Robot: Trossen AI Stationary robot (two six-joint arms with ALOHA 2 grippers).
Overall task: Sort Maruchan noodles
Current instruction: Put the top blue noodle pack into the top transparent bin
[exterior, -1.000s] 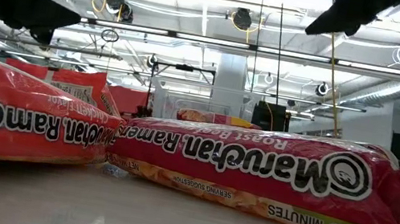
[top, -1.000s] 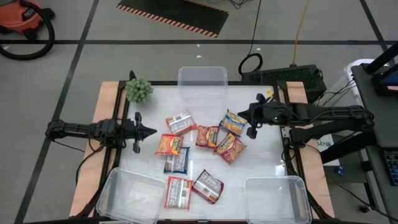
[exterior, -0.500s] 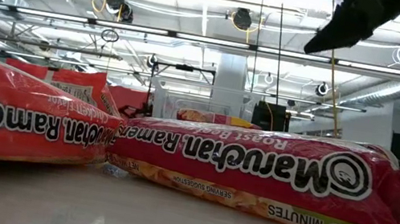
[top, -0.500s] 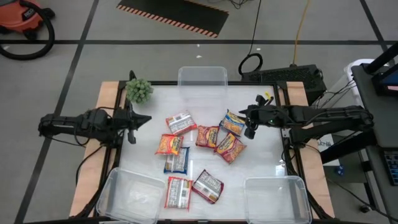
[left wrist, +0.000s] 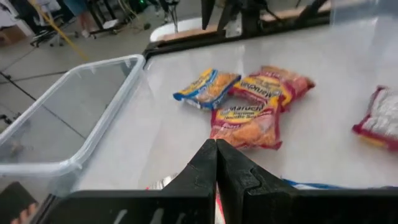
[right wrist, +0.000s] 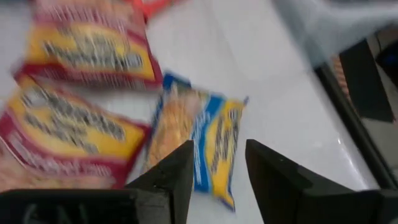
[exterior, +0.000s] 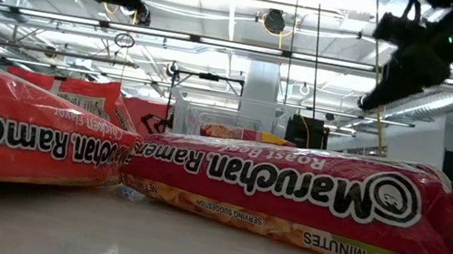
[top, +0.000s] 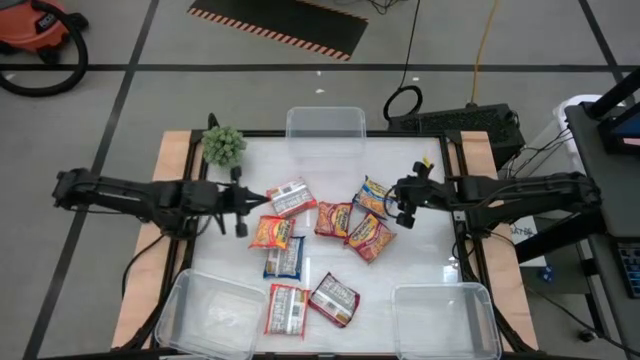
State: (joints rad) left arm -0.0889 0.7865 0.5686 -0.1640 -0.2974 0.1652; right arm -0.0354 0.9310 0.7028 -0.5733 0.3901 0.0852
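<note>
While you look down from the high view, the Maruchan noodles (top: pixel 318 252) lie scattered on the middle of the white table (top: pixel 425 262), about eight packets. Your left gripper (top: pixel 243 207) is at nine o'clock of the pile, just beside the orange packet (top: pixel 271 232). In the left wrist view its fingers (left wrist: pixel 216 171) are pressed together and they hold nothing. Your right gripper (top: pixel 403 199) is at three o'clock of the pile, very near the blue-edged packet (top: pixel 374 197). In the right wrist view this packet (right wrist: pixel 199 145) is in front of its fingers (right wrist: pixel 180 171), which stand a little apart with nothing between them. Two red packets (top: pixel 310 305) lie at six o'clock of the pile, between two clear tubs (top: pixel 208 317). A third tub (top: pixel 325 127) stands at twelve o'clock, and a green plant (top: pixel 224 145) near eleven.
</note>
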